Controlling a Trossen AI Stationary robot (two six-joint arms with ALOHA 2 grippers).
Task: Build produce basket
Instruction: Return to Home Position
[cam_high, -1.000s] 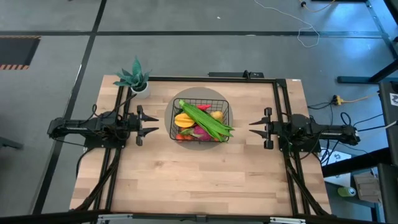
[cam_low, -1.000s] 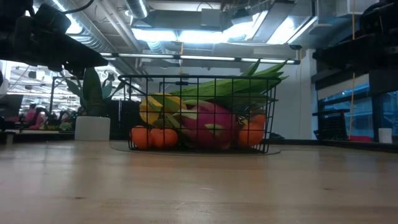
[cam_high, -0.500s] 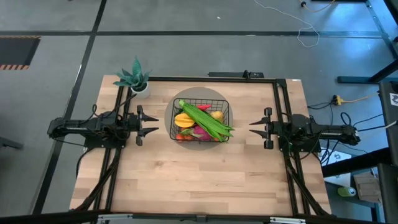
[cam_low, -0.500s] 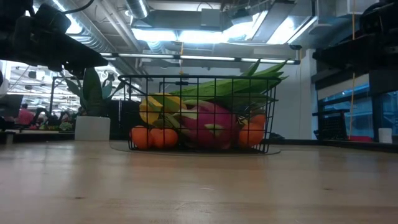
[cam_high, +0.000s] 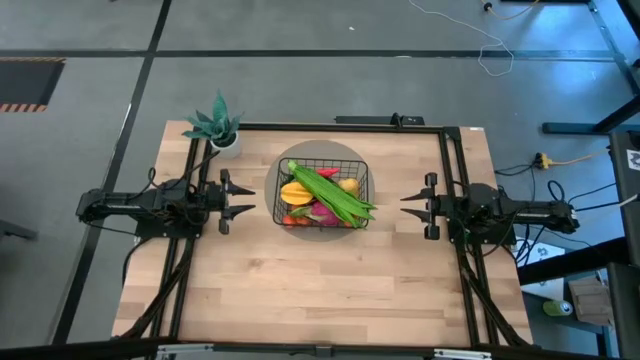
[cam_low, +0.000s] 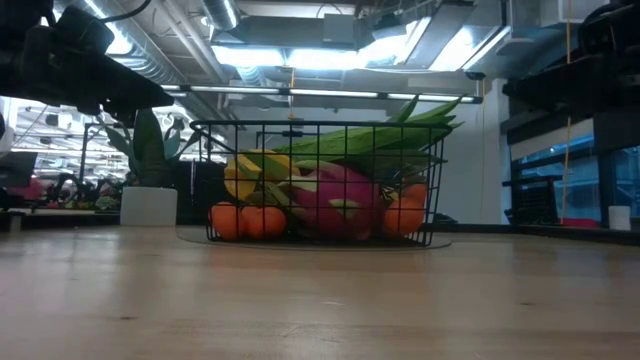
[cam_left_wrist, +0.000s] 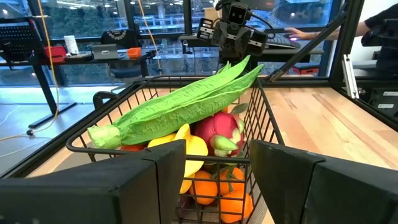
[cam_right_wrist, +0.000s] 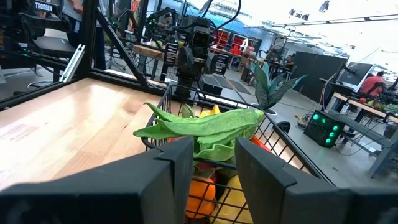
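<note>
I'm seeing the wooden table (cam_high: 320, 285): a round grey mat (cam_high: 320, 148) mid-table under the basket (cam_high: 362, 178), and a white potted plant (cam_high: 218, 128) at my left arm's far corner.

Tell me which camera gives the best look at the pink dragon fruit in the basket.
The low view: the dragon fruit shows nearly whole through the basket mesh. The left wrist view shows it partly under the leafy bundle; the high view shows only a pink sliver; the right wrist view hides it.

Only the small pink-clad person (cam_low: 32, 187) far behind my pale wooden table (cam_low: 320, 300) has drifted slightly sideways.
</note>
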